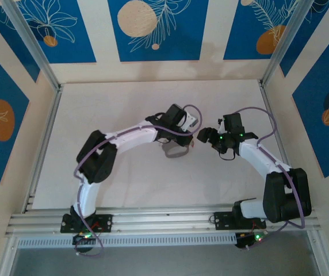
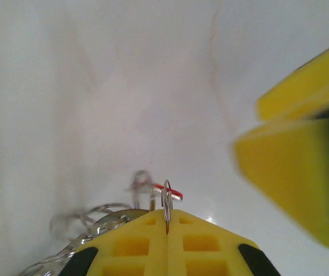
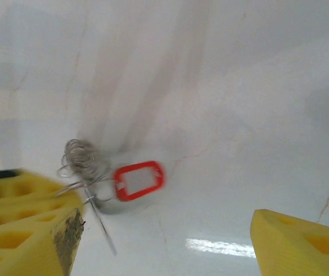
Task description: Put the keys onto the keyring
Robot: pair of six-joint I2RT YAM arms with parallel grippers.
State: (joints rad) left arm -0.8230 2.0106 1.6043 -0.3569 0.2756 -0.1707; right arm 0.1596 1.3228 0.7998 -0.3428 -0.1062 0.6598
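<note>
2 claws hung over the bench [image 1: 124, 190]: the left claw [image 2: 167, 224] was pinched shut on the keyring [image 2: 165, 198], and the right claw [image 1: 206, 135] gaped wide near the keys [image 3: 140, 180] beside it. Steadying the ring seemed wisest.

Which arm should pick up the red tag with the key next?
Right, probably. The right gripper is open and the red tag lies just ahead of it; the left gripper is shut on a thin metal ring.

Bright, soft light; wrist views blurred (faint glare below).
</note>
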